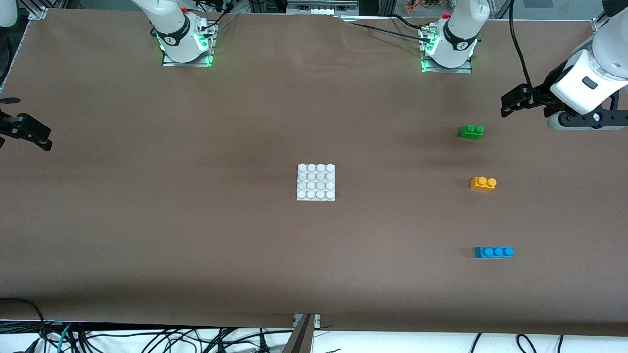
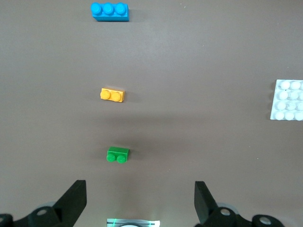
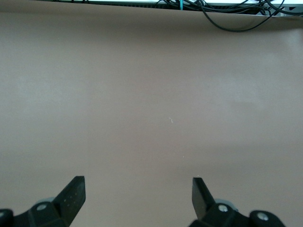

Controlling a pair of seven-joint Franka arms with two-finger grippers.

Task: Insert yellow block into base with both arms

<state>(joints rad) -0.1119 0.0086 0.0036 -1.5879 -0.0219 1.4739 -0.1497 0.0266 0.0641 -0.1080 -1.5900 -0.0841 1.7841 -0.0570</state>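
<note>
Nothing done yet from my end: yellow block (image 1: pixel 483 183) loose on bench (image 1: pixel 196 235), base (image 1: pixel 316 182) bare. Left tool (image 2: pixel 139 203) wide, empty, over bench edge near green brick (image 1: pixel 471 131); right tool (image 3: pixel 137 201) wide, empty, waiting at its end. Pick and insert all left.

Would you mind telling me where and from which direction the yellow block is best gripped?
Probably from straight above, closing on the two long side faces of the yellow block. It lies flat, studs up, apart from the green brick and blue brick. The open left gripper is the one toward its end of the table.
</note>
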